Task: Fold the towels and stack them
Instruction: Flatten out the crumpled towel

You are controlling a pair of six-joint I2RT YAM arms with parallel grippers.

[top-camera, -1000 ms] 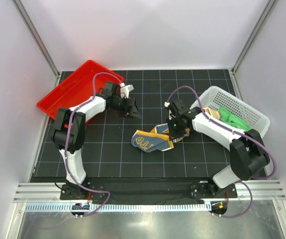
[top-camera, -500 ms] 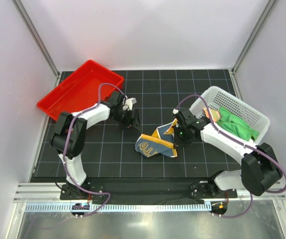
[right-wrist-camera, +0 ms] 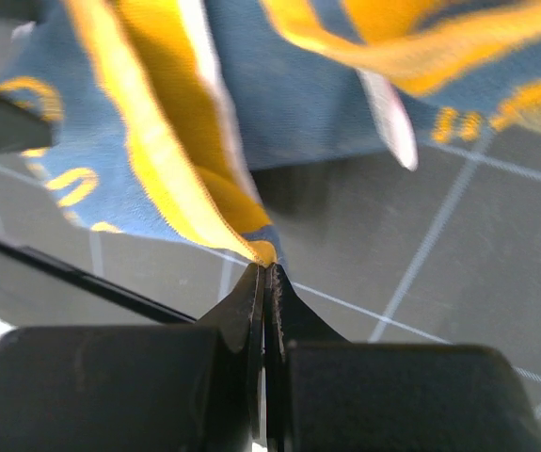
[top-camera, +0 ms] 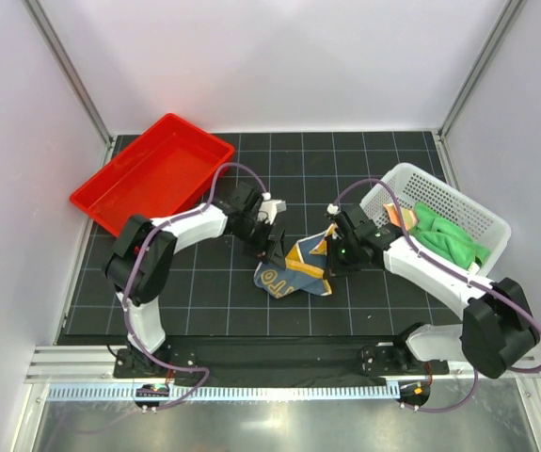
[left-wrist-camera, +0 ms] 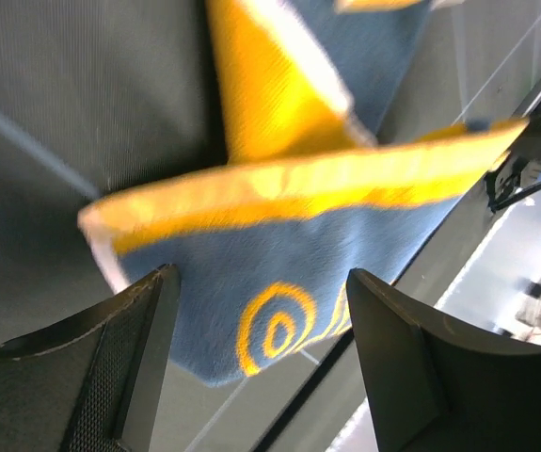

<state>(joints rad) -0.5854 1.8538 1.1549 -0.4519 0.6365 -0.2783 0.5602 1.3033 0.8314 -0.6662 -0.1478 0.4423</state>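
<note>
Towel point(top-camera: 294, 271) bunched ctr of black grid mat point(top-camera: 204, 294), white walls point(top-camera: 270, 56).

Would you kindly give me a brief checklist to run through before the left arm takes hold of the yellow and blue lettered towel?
1. Right gripper shut on a hem corner of the yellow and blue lettered towel: ok.
2. Left gripper open: ok.
3. Towel edge between the left fingers: cannot tell; it shows just ahead of them.
4. Towel flat on the black gridded mat: not ok, bunched and partly lifted.
5. Bright green towel inside the white perforated basket, apart from both grippers: ok.
</note>
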